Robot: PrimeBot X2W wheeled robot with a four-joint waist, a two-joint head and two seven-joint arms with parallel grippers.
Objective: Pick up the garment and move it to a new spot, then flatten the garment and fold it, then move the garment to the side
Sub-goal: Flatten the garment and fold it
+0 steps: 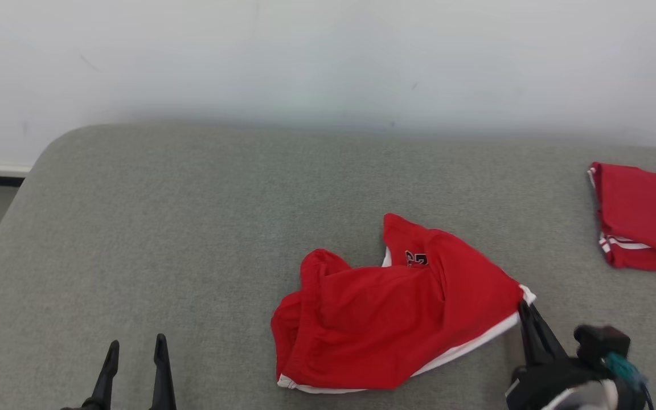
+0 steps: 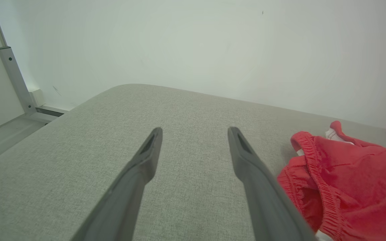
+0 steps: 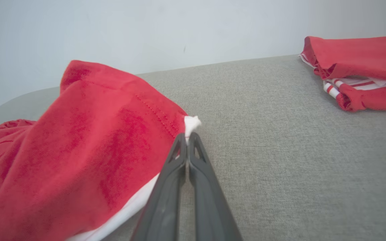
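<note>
- Looking at red shorts [image 1: 396,307] dumped in a crumpled heap on a grey cushion [image 1: 191,228], front-middle and a bit over to the robot's right.
- Bright red cloth with a white band along the lower hem, plus a tiny black print peeking out near the top fold. Can't read it.
- In the left wrist view, showing a bunched elastic waistband with a scrap of white behind it.
- Lumpy all over and folded back on itself, nowhere near flat.
- Pinched at the right-hand corner by the right gripper [image 1: 524,310], fingers squeezed tight together on the white tip of the hem. In the right wrist view, red cloth humping up just left of the fingers.
- Over at the front left, the left gripper [image 1: 136,347] with fingers spread wide, holding nothing, well apart from the shorts.
- Also spotting a second red piece [image 1: 644,216], folded neat with white stripes, off at the far right edge of the cushion and well apart from the heap.
- Plain pale wall [image 1: 328,57] behind it all.
</note>
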